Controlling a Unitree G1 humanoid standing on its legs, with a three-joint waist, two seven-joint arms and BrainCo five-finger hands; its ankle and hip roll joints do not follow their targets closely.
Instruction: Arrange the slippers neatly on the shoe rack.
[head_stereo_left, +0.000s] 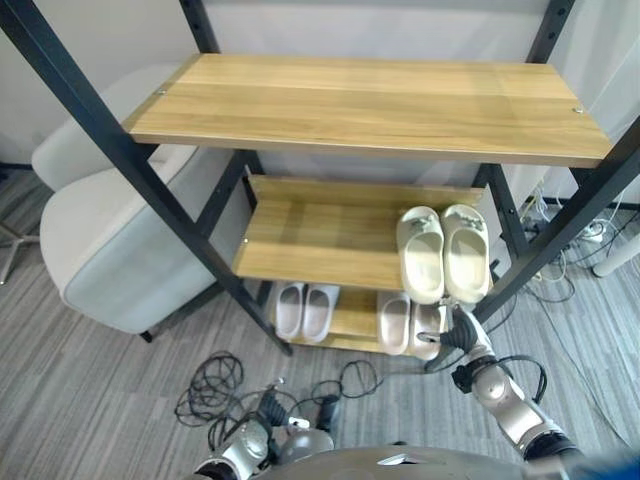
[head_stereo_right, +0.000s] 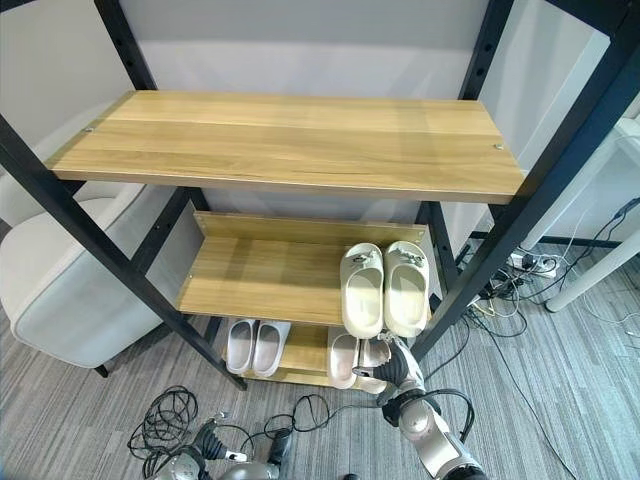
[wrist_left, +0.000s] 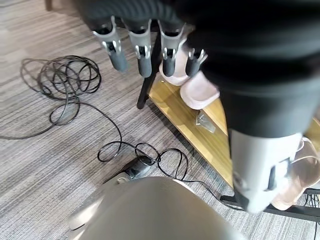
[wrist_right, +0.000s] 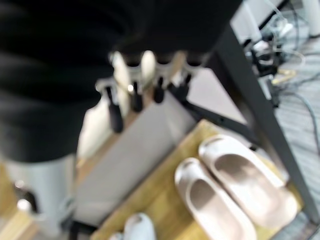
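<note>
The shoe rack has three wooden shelves in a black frame; its top shelf (head_stereo_left: 370, 105) is bare. A cream pair of slippers (head_stereo_left: 442, 250) lies side by side at the right end of the middle shelf (head_stereo_left: 310, 240). On the bottom shelf (head_stereo_left: 355, 315) a pale pink pair (head_stereo_left: 305, 308) sits at the left and a beige pair (head_stereo_left: 405, 322) at the right. My right hand (head_stereo_left: 462, 338) hangs open just in front of the beige pair (wrist_right: 235, 190), holding nothing. My left hand (head_stereo_left: 268, 408) is low over the floor, fingers (wrist_left: 142, 55) straight, short of the pink pair (wrist_left: 195, 87).
A light grey armchair (head_stereo_left: 110, 240) stands against the rack's left side. The rack's slanted black upright (head_stereo_left: 560, 235) passes close to my right hand. Behind it, a power strip with cables (head_stereo_left: 590, 235) lies on the striped carpet beside a white leg (head_stereo_left: 620, 255).
</note>
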